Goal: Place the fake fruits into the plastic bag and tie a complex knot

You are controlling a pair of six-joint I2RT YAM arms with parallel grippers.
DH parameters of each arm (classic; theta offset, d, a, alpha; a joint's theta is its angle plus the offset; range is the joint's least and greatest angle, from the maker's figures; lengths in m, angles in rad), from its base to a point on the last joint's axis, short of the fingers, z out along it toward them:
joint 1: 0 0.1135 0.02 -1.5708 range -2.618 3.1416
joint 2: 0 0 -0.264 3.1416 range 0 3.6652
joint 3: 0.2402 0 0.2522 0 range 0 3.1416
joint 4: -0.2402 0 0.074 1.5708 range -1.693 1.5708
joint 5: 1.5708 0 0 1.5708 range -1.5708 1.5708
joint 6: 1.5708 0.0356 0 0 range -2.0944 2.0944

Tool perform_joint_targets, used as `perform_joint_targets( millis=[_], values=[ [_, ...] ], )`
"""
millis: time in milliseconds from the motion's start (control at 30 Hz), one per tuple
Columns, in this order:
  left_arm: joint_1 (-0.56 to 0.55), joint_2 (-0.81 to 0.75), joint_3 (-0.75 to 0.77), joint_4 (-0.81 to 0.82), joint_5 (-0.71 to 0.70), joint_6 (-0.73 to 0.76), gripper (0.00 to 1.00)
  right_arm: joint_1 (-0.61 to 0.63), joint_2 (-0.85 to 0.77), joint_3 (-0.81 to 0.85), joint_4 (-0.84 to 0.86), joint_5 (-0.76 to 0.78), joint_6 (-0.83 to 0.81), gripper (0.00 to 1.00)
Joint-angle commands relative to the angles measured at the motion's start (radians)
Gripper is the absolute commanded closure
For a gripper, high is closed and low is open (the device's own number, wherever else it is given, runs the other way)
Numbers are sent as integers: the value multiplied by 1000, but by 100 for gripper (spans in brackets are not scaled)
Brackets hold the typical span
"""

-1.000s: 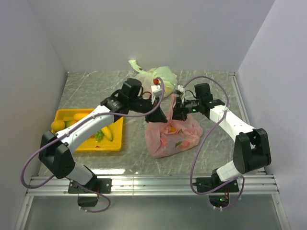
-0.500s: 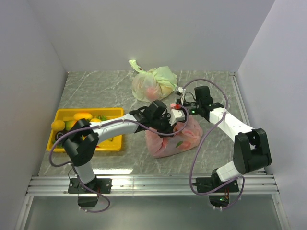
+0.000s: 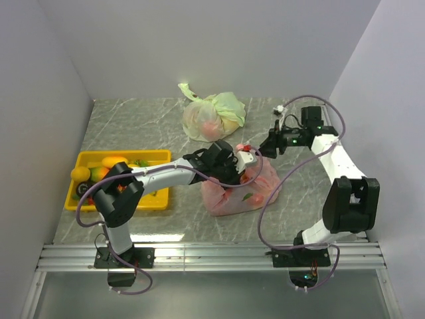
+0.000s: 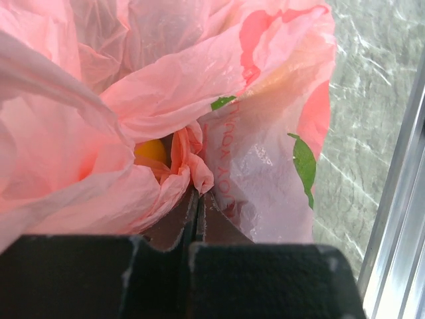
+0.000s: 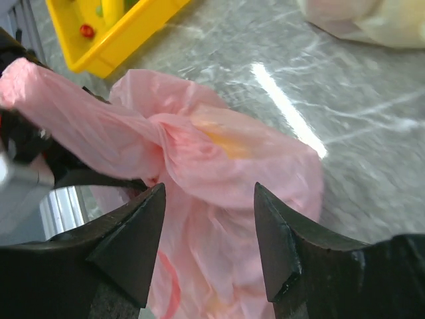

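The pink plastic bag [image 3: 239,189] lies bunched at the table's middle, with fruit shapes showing through its skin. My left gripper [image 3: 247,159] sits at its top, shut on a twisted fold of the bag [image 4: 199,174]. An orange-yellow fruit [image 4: 151,151] shows through a gap just beyond the tips. In the right wrist view a pink strand [image 5: 73,113] runs from the bag up left to that gripper. My right gripper [image 3: 269,145] hangs open to the right of the bag, apart from it, with nothing between its fingers [image 5: 209,193]. More fake fruits [image 3: 106,163] lie in the tray.
The yellow tray [image 3: 119,205] stands at the left, also in the right wrist view [image 5: 126,26]. A knotted pale green-and-white bag [image 3: 216,116] sits at the back centre. The metal rail [image 4: 398,219] runs along the near edge.
My right gripper has opened, let go of the pink bag and drawn back to the right. The left gripper swung down from the back onto the bag's top, staying shut.
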Motion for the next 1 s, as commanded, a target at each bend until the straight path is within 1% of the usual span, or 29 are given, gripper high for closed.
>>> perform_joint_targets(
  millis=[0, 133, 167, 200, 233, 300, 433, 500, 533, 600, 633, 700, 733, 800, 867, 933, 967],
  values=[
    [5, 18, 60, 20, -7, -43, 100, -61, 69, 34, -166, -41, -1, 37],
    [16, 38, 80, 23, -27, -101, 100, -72, 149, 0, -232, 22, -35, 38],
    [17, 42, 84, 22, -32, -117, 100, -69, 178, -7, -246, 26, -45, 33],
    [22, 45, 88, 20, -37, -117, 100, -71, 196, -9, -296, 24, -62, 32],
    [25, 51, 91, 20, -41, -155, 100, -71, 213, -7, -324, 9, -100, 28],
    [31, 64, 95, 19, -70, -183, 100, -66, 250, -15, -374, 0, -134, 28],
    [37, 79, 97, 18, -125, -204, 100, -46, 284, -32, -413, -10, -159, 45],
    [43, 84, 100, 14, -141, -213, 100, -23, 294, -47, -427, -25, -161, 48],
    [46, 85, 100, 11, -147, -214, 100, -13, 297, -49, -431, -36, -164, 53],
    [57, 90, 106, -1, -149, -220, 100, 0, 308, -44, -441, -53, -159, 56],
    [63, 87, 104, 0, -141, -223, 100, 44, 313, -41, -448, -62, -162, 57],
    [80, 79, 98, 3, -132, -233, 100, 76, 320, -40, -456, -76, -162, 58],
    [95, 76, 95, 9, -123, -246, 100, 108, 324, -43, -447, -82, -151, 59],
    [111, 64, 78, 23, -109, -263, 100, 135, 320, -64, -410, -115, -116, 59],
    [144, 56, 65, 51, -63, -292, 100, 184, 317, -81, -381, -152, -92, 59],
    [164, 45, 45, 74, -37, -312, 100, 221, 304, -122, -250, -210, 23, 55],
    [177, 45, 40, 72, -24, -316, 100, 256, 270, -171, -73, -218, 93, 52]
  ],
)
